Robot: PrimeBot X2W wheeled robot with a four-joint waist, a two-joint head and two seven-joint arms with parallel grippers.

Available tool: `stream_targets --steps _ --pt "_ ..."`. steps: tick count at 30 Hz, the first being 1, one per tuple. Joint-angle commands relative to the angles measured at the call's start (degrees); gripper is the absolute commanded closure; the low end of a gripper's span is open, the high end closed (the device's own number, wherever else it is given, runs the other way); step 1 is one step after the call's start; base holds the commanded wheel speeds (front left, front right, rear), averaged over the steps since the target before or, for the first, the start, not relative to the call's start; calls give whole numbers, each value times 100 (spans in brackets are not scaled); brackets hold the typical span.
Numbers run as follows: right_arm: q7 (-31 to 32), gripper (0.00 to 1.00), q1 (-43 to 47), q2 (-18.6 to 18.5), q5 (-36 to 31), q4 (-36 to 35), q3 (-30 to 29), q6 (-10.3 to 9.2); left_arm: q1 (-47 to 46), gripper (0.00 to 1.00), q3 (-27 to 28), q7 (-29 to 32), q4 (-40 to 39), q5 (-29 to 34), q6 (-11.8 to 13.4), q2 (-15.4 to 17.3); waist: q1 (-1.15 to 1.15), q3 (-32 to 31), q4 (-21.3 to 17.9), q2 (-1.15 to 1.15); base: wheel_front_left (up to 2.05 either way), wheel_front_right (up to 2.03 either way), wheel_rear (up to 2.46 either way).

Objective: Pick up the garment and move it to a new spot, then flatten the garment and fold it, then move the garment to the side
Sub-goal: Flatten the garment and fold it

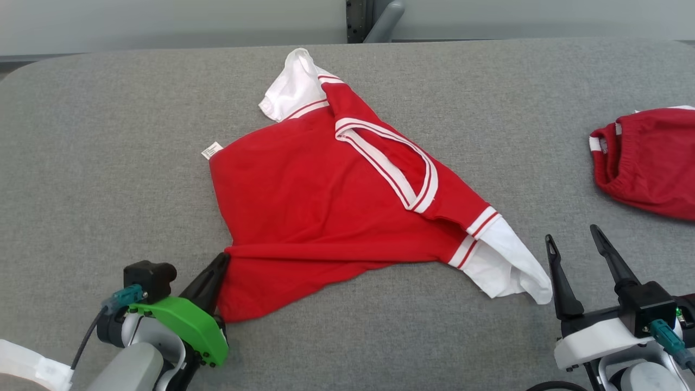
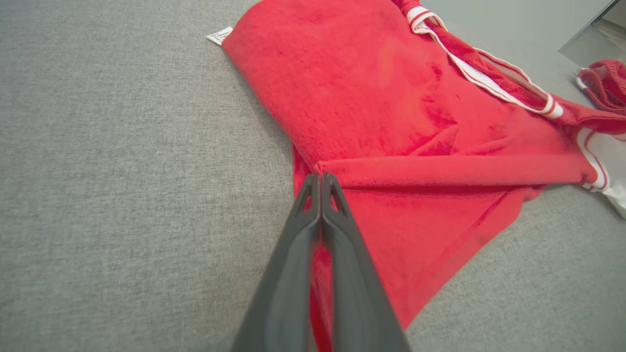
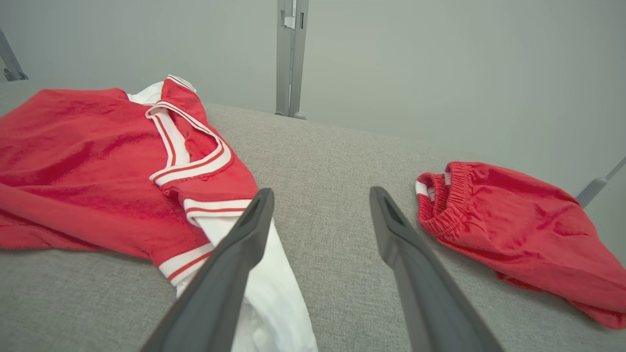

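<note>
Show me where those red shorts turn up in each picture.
Head view: red shorts at the right edge.
Left wrist view: shorts in the top right corner.
Right wrist view: shorts right of centre.
Shared landmark: the shirt's white V-neck trim, left of them in every view.

This looks like a robotics lab or test cell rather than a home. A broad table covered in plain grey fabric spans the head view, backed by a bare pale wall. At 12 o'clock a slotted metal post rises behind it. 2 work pieces lie on the cloth: a red garment at the centre and red shorts at 3 o'clock.
</note>
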Motion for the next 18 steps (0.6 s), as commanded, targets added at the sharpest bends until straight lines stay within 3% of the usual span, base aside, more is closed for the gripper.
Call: stream_targets --steps 1,3,4,6,7,12,15,18 --pt "-39 0 49 16 1 -13 -34 -9 -119 100 17 -74 72 -22 -30 57 0 49 -44 0 0 0 0" --pt "-39 0 55 41 -9 -29 -52 -9 -170 100 -1 -150 210 -34 -40 57 0 73 -52 0 0 0 0" --pt "-39 0 53 49 -14 -30 -60 -9 -203 90 -24 -169 281 -40 -51 52 0 82 -53 0 0 0 0" --pt "-39 0 35 53 -27 -24 -68 -9 -256 52 -54 -193 387 -82 -68 34 0 87 -56 0 0 0 0" --pt "-39 0 15 66 -25 -23 -69 -9 -268 0 -56 -209 438 -86 -75 33 0 78 -59 0 0 0 0" --pt "-38 0 6 110 -18 -65 -109 -9 53 0 147 -404 518 -277 1 76 0 -94 -87 0 0 0 0" --pt "-39 0 94 140 -21 -159 -203 -9 358 0 574 -518 199 -289 314 120 0 -249 -97 0 0 0 0" --pt "-38 0 218 176 -53 -296 -361 -9 887 0 1318 -536 -631 -19 704 41 0 -400 -62 0 0 0 0"
